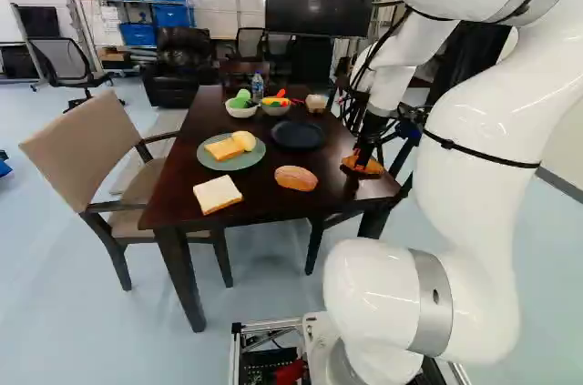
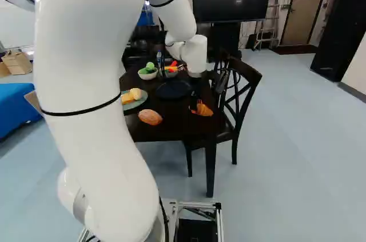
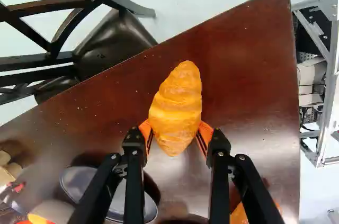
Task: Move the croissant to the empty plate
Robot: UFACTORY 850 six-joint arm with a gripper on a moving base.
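Observation:
My gripper (image 1: 366, 150) is down at the table's right part in the left base view, at the orange-brown croissant (image 1: 363, 167). In the wrist view the gripper (image 3: 175, 131) has its orange pads against both sides of the croissant (image 3: 179, 105), shut on it near one end. The croissant lies low at the dark tabletop; whether it touches the wood cannot be told. The empty dark round plate (image 1: 297, 135) lies left of the gripper in the left base view; in the wrist view a finger partly covers this plate (image 3: 78, 180).
A brown loaf (image 1: 296, 177) lies nearer the base than the dark plate. Left of it are a white bread slice (image 1: 218, 194) and a green plate (image 1: 215, 164) holding bread. Two bowls (image 1: 240, 112) (image 1: 275, 110) and a bottle (image 1: 258, 86) stand farther back. Chairs (image 2: 243, 90) flank the table (image 3: 249, 75).

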